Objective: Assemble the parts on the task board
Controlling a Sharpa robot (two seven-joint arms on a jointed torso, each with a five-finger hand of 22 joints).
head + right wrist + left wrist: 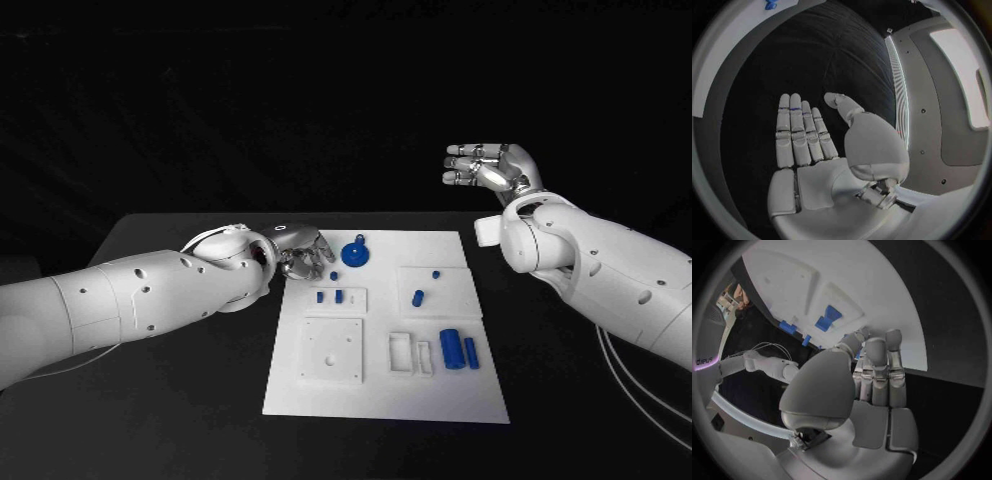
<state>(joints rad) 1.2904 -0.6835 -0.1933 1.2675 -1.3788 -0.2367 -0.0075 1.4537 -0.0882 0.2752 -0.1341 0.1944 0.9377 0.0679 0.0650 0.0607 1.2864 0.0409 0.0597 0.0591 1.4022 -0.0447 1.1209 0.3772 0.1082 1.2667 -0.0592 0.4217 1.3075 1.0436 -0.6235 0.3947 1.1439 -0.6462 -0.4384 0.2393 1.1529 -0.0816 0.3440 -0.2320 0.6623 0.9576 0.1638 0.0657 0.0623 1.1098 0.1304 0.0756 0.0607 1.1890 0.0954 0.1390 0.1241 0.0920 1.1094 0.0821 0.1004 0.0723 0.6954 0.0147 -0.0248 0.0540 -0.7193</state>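
Parts [451, 347] are lying loose on the task board [384, 400], which is sitting mid-tabletop [173, 420], so I am judging most of the job is left. From my head, my left hand [300, 250] is hanging at the board's far left corner, near a round blue part [356, 251], and my right hand [488, 166] is hanging high, well apart. My left wrist is showing fingers [877, 371] curled, holding nothing. My right wrist is showing fingers [798, 132] flat and released.

Dim, dark scene; the white task board [382, 390] is brightly lit against the black counter [173, 400]. Wrist views bend at their rims.
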